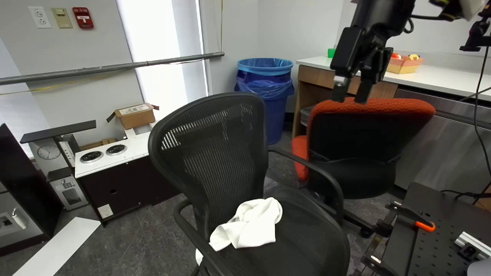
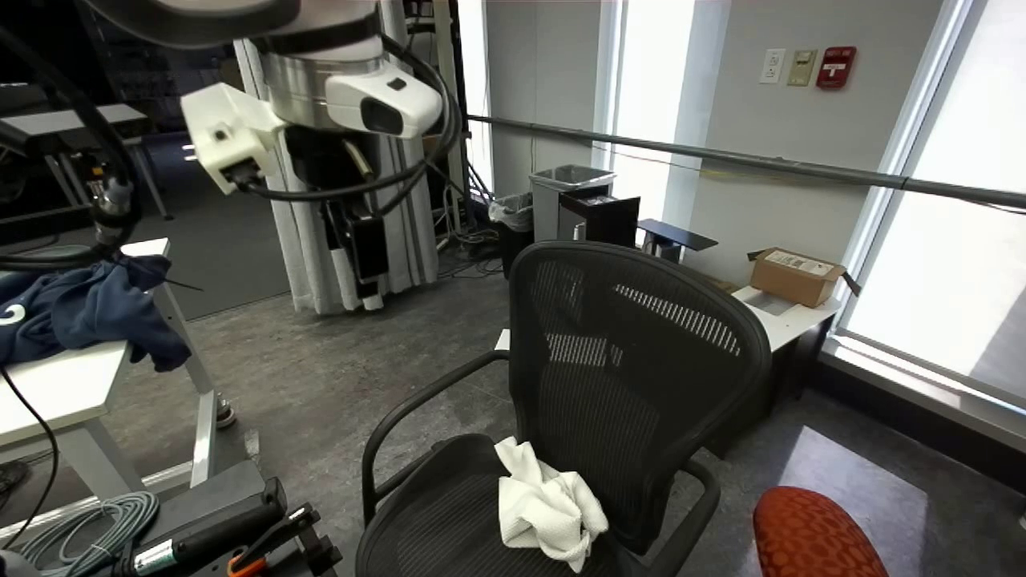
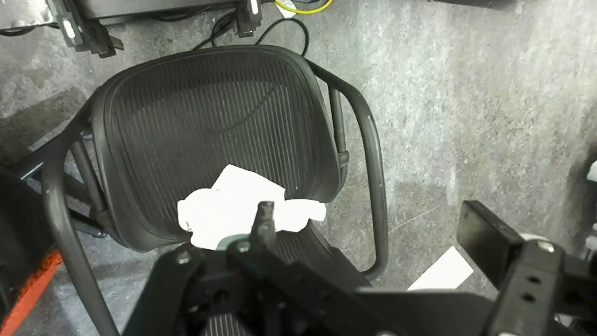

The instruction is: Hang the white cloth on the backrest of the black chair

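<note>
The tool (image 3: pixel 368 217) is spread wide, nothing gripped. Below, toward the wrist view's left, the white cloth (image 3: pixel 242 198) is bunched on the seat (image 3: pixel 219 116) of the black chair (image 1: pixel 245 188) beside its backrest (image 1: pixel 215 142), no clear long axis shown. Farther off, print on the carton (image 1: pixel 135 115) and red wall fixture (image 1: pixel 83 17) cannot be reliably read.

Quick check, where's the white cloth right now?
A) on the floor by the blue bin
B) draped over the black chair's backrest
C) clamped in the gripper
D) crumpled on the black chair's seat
D: in both exterior views the white cloth lies crumpled on the black chair's seat, below the backrest, and the open gripper hangs apart from it.
</note>
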`<action>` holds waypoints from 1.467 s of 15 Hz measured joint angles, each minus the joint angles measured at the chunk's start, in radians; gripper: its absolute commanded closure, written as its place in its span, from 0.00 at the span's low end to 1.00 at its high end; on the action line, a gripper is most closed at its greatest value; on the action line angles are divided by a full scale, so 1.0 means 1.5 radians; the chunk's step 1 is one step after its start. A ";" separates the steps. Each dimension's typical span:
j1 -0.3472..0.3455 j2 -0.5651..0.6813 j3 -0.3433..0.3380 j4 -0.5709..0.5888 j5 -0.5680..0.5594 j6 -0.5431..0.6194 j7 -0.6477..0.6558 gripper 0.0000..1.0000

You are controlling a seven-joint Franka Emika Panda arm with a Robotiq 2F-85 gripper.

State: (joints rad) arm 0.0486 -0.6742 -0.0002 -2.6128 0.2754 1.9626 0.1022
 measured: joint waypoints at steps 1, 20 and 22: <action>-0.003 0.026 0.000 0.002 0.000 0.022 0.000 0.00; -0.003 0.450 0.027 0.204 -0.073 0.214 0.003 0.00; -0.003 0.450 0.027 0.204 -0.073 0.214 0.003 0.00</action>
State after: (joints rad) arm 0.0447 0.0001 0.0408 -2.3065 0.1658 2.2831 0.1071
